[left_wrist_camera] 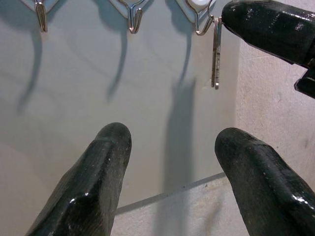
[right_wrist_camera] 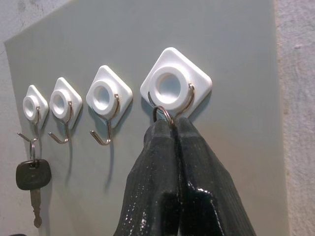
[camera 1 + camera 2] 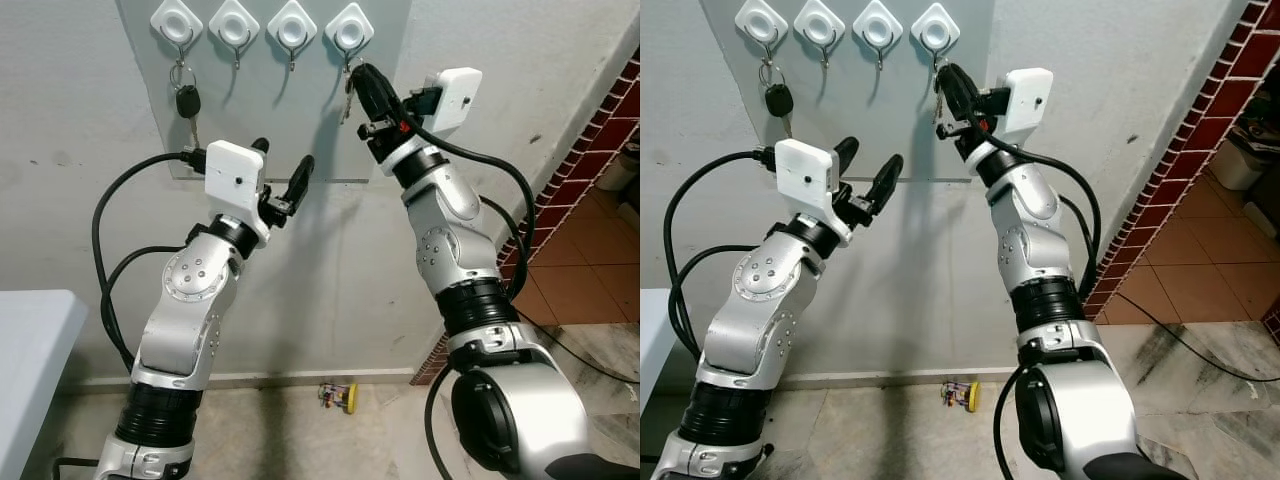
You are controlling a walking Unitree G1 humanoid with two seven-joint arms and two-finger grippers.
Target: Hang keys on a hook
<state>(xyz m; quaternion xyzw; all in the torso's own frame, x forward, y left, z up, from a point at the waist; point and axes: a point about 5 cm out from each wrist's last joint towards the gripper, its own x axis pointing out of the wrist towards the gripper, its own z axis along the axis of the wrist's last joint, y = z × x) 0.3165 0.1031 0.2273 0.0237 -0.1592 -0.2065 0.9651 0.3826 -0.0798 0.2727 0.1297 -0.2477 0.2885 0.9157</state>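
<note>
The right hand was raised to the grey board on the wall, its two black fingers pinched together on the key ring, right under the fourth hook, the one at the board's right end. Seen along the fingers, the ring's loop rose just out of the fingertips and met the hook's steel curl; whether it had passed over the tip and was seated I could not tell. Seen from the left wrist, the key hung straight down below that hook, its long axis vertical and close against the board, with the right fingers just beside it.

The left hand sat lower, before the board's bottom edge and under the middle hooks, its fingers spread wide and holding nothing. It was well apart from the ring, so the right arm was clearly the nearer one and the one doing the work.

At the board's far left hook a black-headed car key was hanging. The two middle hooks carried nothing. Down on the floor below the board, against the skirting, lay a small yellow object, too small to name.

I judged the hanging nearly finished: the fingers would need to let go only once the ring's loop rested in the hook's curl
</note>
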